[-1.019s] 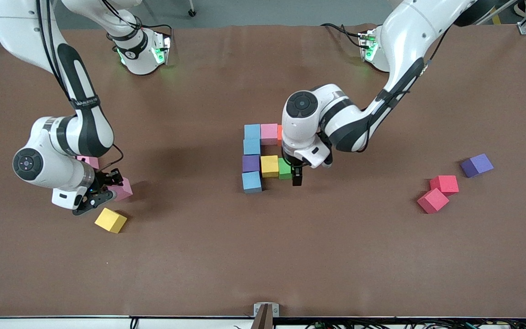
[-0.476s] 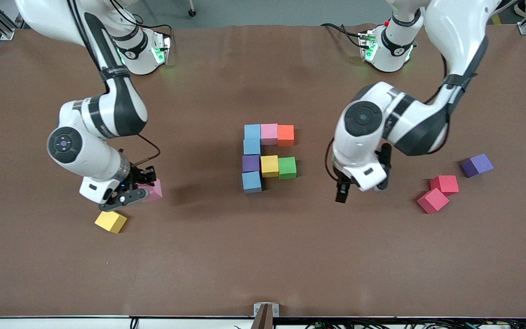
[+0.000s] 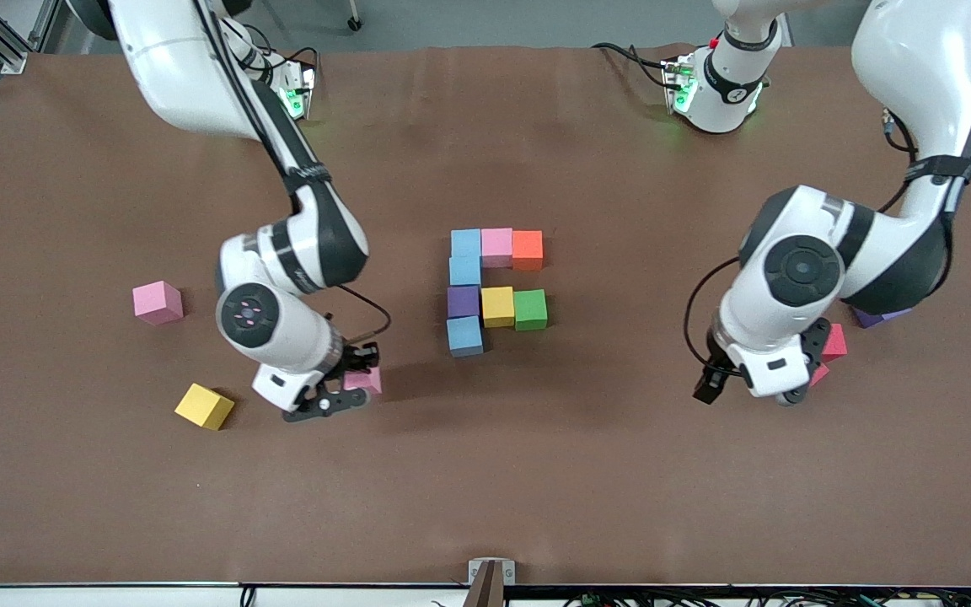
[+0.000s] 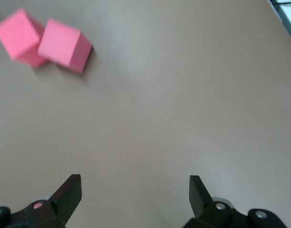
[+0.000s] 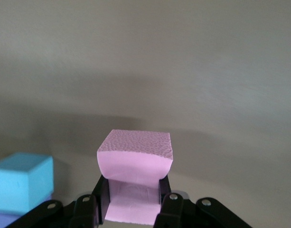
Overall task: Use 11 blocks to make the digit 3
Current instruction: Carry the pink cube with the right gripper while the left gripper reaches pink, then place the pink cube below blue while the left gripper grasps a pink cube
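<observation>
The right gripper (image 3: 349, 379) is holding a pink block (image 5: 135, 167) between its closed fingers and is hanging over the brown table (image 3: 485, 489). The partly built digit 3 (image 3: 496, 291) is lying at about two o'clock from this gripper in the front view. In the right wrist view the pink block is sitting squeezed between the two pads, and a light blue block (image 5: 22, 182) is showing near it, low at the edge.

The figure is consisting of eight cubes touching each other: a column of light blue (image 3: 466, 243), light blue (image 3: 465, 271), purple (image 3: 463, 301) and light blue (image 3: 464, 335); a top bar with a pink cube (image 3: 496, 246) and an orange cube (image 3: 528, 249); a middle bar with a yellow cube (image 3: 497, 305) and a green cube (image 3: 530, 308).

The left gripper (image 3: 709, 386) is standing with its fingers wide apart and is holding nothing, over the table toward the left arm's end. The two red blocks (image 4: 43, 42) are touching each other, at about eleven o'clock from this gripper in the left wrist view. A loose purple block (image 3: 876, 319) is partly hidden by the left arm.

A loose pink block (image 3: 157, 302) and a loose yellow block (image 3: 204, 406) are lying toward the right arm's end, well apart from the figure.
</observation>
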Motion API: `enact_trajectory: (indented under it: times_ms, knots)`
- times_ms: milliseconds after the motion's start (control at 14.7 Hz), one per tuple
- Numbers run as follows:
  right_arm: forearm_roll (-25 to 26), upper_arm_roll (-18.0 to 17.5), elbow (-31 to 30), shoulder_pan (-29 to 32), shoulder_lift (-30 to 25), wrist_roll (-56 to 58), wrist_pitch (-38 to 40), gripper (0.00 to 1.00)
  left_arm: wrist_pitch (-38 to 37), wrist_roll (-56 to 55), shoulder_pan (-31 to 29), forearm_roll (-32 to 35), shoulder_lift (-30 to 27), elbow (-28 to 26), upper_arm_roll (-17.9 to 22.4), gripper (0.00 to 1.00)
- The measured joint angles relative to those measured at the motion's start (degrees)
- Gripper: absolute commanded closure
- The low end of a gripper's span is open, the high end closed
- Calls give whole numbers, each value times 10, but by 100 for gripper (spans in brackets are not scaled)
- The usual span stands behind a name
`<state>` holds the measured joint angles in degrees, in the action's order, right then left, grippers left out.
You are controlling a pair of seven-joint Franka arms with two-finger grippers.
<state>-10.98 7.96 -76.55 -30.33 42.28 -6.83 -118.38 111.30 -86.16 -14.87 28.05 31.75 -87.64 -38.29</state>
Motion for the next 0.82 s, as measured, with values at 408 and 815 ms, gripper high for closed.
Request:
enact_trajectory:
  times_ms: [408, 815]
  knots:
    - [-1, 0, 110, -44, 113, -84, -56, 79, 0, 279, -105, 0, 26, 4, 5, 0]
    - [-4, 0, 131, -73, 134, -143, -69, 79, 26, 433, -165, 0, 70, 5, 7, 0]
